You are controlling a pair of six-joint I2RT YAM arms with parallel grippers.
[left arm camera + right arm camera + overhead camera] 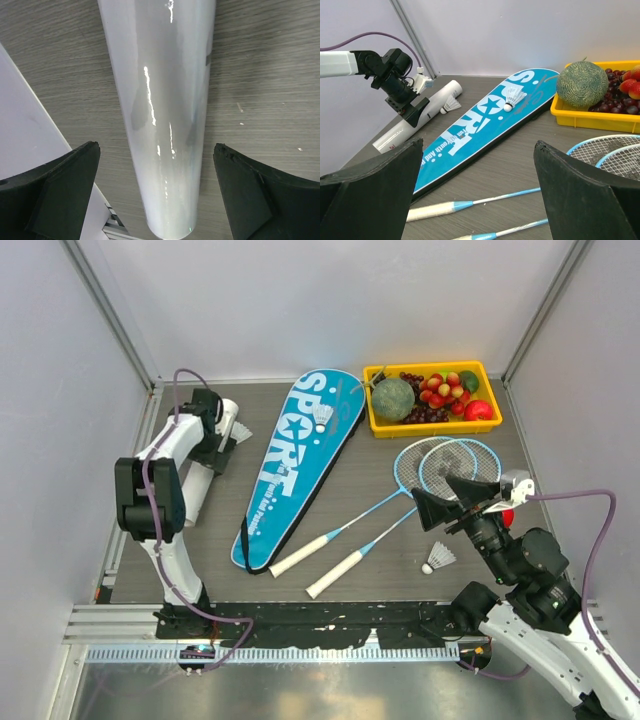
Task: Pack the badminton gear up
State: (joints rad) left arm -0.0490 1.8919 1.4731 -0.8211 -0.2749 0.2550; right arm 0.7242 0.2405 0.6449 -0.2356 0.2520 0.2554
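Left fingers (pixel 55 195) spread wide astride the tube (pixel 160 100) — right fingers (pixel 370 195) wide, empty.

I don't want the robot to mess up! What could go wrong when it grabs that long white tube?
The tube is round and shiny, so it might slip or roll away when the open left fingers squeeze it. A shuttlecock lies beside the tube's far end; a bump could knock it away. A second shuttlecock rests loose on the bag and may tumble off if the bag moves.
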